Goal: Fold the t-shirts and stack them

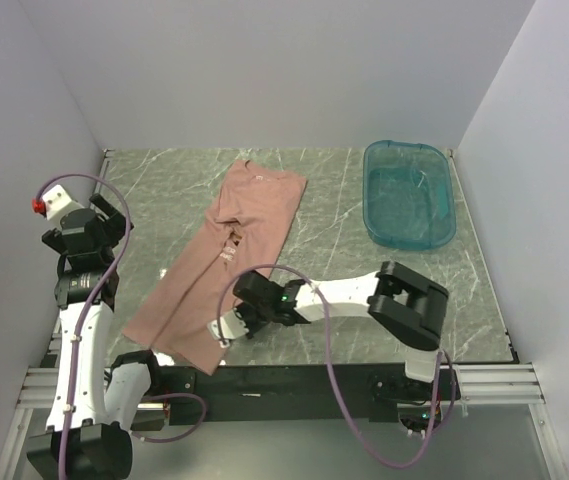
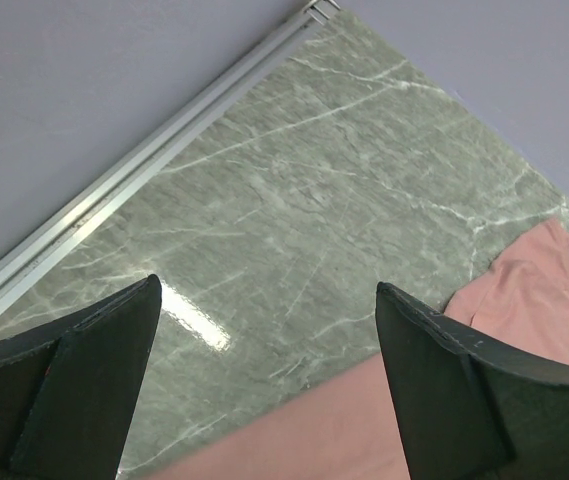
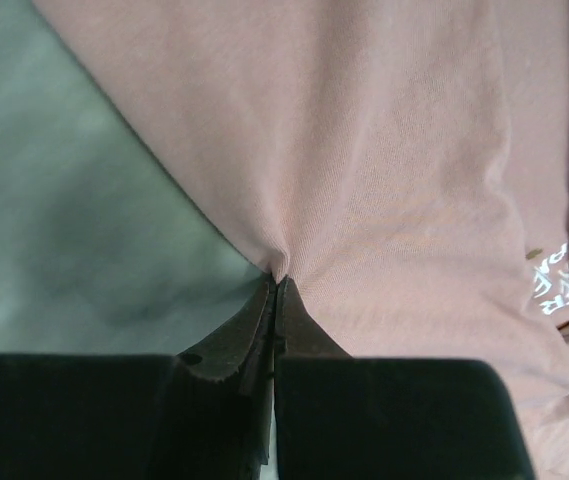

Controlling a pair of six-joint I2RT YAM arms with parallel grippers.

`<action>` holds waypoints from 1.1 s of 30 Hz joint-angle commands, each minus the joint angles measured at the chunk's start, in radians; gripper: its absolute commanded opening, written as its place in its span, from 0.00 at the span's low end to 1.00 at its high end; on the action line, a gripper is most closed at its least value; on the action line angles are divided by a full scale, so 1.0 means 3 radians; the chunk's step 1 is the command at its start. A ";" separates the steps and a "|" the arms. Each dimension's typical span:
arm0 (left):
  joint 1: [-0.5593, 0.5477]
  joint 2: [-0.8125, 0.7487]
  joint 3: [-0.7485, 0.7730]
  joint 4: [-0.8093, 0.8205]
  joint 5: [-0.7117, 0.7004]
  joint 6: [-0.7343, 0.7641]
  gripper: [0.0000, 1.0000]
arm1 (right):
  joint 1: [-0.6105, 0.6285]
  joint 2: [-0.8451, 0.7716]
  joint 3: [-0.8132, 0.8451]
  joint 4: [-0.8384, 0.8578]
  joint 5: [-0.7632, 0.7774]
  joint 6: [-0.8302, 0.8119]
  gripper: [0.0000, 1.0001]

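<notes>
One salmon-pink t-shirt (image 1: pixel 234 250) lies spread lengthwise and slanted on the marble table (image 1: pixel 344 250), collar toward the back and hem toward the near left. A small chest print (image 3: pixel 554 285) shows at the right of the right wrist view. My right gripper (image 1: pixel 226 330) is low at the shirt's near right edge. It is shut on a pinch of the fabric (image 3: pixel 364 150), which puckers at the fingertips (image 3: pixel 277 285). My left gripper (image 1: pixel 112 215) is raised at the left, off the shirt. Its jaws stand wide open over bare table (image 2: pixel 267 290), with the shirt (image 2: pixel 534 290) below and to the right.
A translucent teal tub (image 1: pixel 408 195) stands at the back right of the table. Grey walls close in the left, back and right sides. A metal rail (image 2: pixel 134 170) runs along the table's left edge.
</notes>
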 commanded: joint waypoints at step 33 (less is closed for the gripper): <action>-0.0115 0.2651 0.0796 0.0130 0.2906 0.0028 0.87 | -0.0599 -0.1529 -0.0542 -0.1035 -0.0531 0.0202 0.46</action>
